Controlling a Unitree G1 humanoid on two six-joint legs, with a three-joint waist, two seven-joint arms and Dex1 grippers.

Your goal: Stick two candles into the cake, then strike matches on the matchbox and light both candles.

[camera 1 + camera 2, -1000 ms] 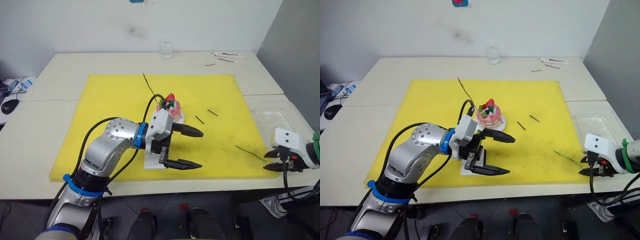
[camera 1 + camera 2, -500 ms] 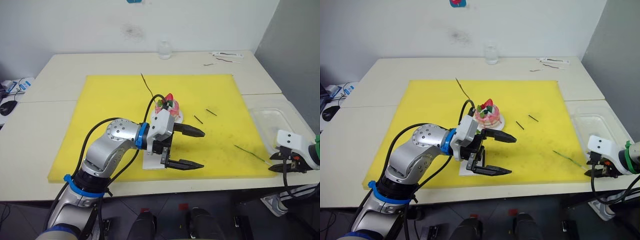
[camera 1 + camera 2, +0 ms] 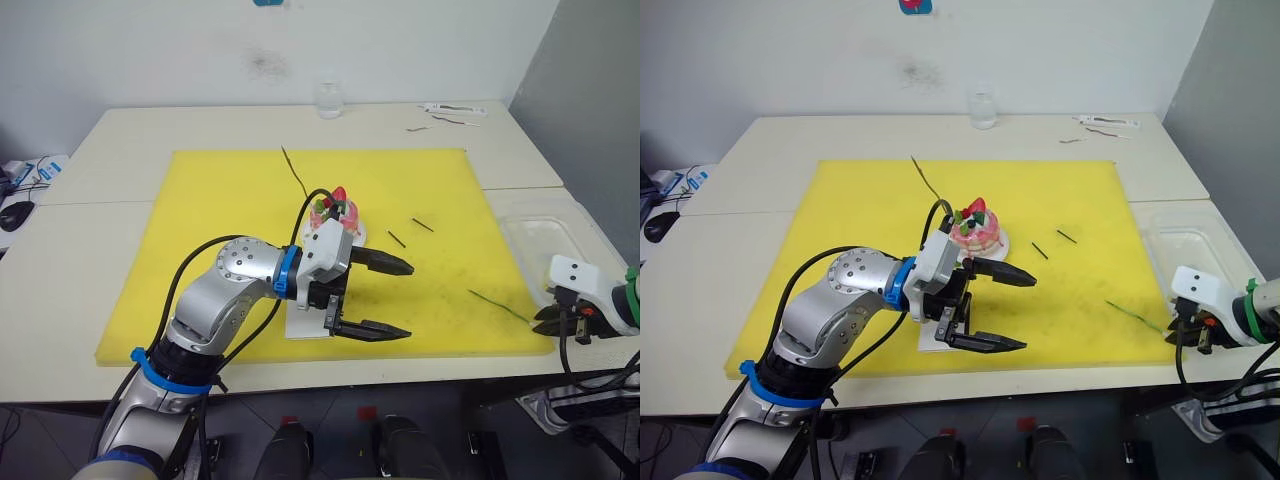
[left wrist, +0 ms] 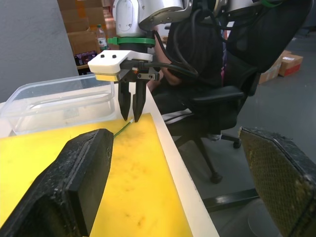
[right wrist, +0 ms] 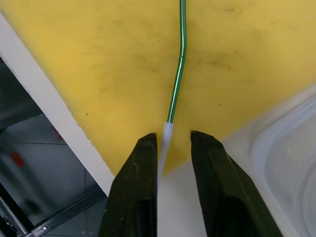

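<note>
The pink cake sits mid-mat on its small plate. One candle lies on the yellow mat beyond the cake. The other candle, green, lies near the mat's right front corner. Its pale end reaches between the fingers of my right gripper, which stand a little apart and do not touch it. Two short dark matches lie right of the cake. My left gripper is wide open and empty, hovering over the white matchbox, which it partly hides.
A clear plastic tray lies on the table to the right of the mat, just behind my right gripper. A small bottle and some thin items rest at the back. The table's front edge runs close under both grippers.
My right gripper has moved a little inward and forward, up to the green candle's pale end. The left arm has stayed in place, still open.
</note>
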